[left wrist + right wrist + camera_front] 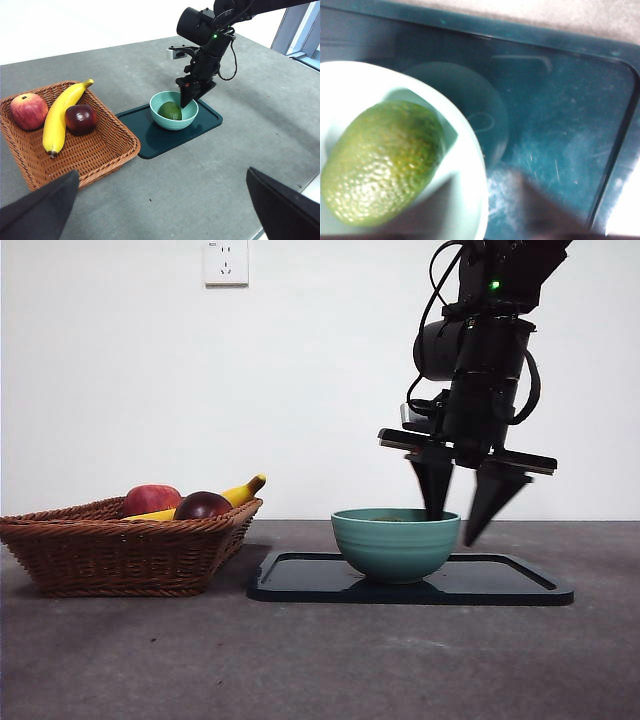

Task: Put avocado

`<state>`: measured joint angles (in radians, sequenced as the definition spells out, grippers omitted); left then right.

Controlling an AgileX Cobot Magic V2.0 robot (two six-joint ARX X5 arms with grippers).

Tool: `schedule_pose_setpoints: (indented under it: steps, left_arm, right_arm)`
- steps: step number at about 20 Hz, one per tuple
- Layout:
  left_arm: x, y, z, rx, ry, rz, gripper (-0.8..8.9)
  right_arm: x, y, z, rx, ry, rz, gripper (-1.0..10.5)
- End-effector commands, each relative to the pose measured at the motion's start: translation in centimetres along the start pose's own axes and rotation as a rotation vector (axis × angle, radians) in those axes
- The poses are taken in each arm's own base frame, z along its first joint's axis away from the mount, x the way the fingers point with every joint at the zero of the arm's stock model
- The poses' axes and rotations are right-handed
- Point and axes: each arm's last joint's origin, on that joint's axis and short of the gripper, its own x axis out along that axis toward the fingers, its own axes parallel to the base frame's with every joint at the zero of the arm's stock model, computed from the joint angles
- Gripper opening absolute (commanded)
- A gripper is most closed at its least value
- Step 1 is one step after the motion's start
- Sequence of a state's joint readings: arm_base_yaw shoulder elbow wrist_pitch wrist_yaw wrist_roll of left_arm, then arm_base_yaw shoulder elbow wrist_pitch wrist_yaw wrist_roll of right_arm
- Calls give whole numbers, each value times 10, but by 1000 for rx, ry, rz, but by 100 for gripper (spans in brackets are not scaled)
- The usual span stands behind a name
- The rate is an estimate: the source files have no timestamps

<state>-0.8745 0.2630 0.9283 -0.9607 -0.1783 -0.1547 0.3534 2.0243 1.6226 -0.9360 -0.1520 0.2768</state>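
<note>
Avocado (170,110): lying inside the teal bowl, loose, pebbled green skin showing; touched by neither jaw.
Bowl (395,543): standing upright on the dark tray, toward the end nearer the basket.
Tray (520,583): flat on the grey table (320,660), just beside the basket.
Right gripper (462,510): hanging over the far rim of the bowl, jaws spread apart and holding nothing; one jaw tip dipped inside the bowl, the other outside it above the tray.
Left gripper (160,212): raised well away from the bowl, looking down over the whole table; jaws wide apart, empty.
Basket (120,555): woven wicker, holding a red apple (28,110), a yellow banana (61,118) and a dark maroon round fruit (80,119).
Wall: plain white, with a white socket (225,261) high up.
</note>
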Motion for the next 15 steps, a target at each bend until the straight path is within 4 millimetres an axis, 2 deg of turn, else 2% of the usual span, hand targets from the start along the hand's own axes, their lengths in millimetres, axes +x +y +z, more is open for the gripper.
schedule_pose_setpoints:
  steps: [1, 2, 4, 6, 8, 10, 11, 15]
  left_arm:
    - [-3, 0, 4, 9, -24, -9, 688]
    - [-3, 0, 4, 9, -24, -9, 688]
    - [-3, 0, 4, 9, -24, -9, 688]
    - [-3, 0, 4, 9, -24, -9, 688]
    - [-3, 0, 4, 9, -24, -9, 688]
    - [-3, 0, 4, 9, -24, -9, 688]
    - [-3, 0, 4, 9, -24, -9, 688]
    - [-3, 0, 4, 9, -24, -9, 688]
  right_arm:
    - [-3, 1, 3, -10, -11, -51, 483]
    - [-11, 0, 0, -27, -16, -97, 525]
    - [-39, 0, -8, -84, -38, -156, 528]
    - [-84, 5, -23, -117, -108, -143, 528]
    - [-139, 12, -51, -143, -247, -233, 528]
    - [-187, 20, -95, -184, -380, -238, 528]
    - [-200, 20, -118, -207, -422, -230, 528]
    - [-209, 4, -214, -287, -556, -137, 528]
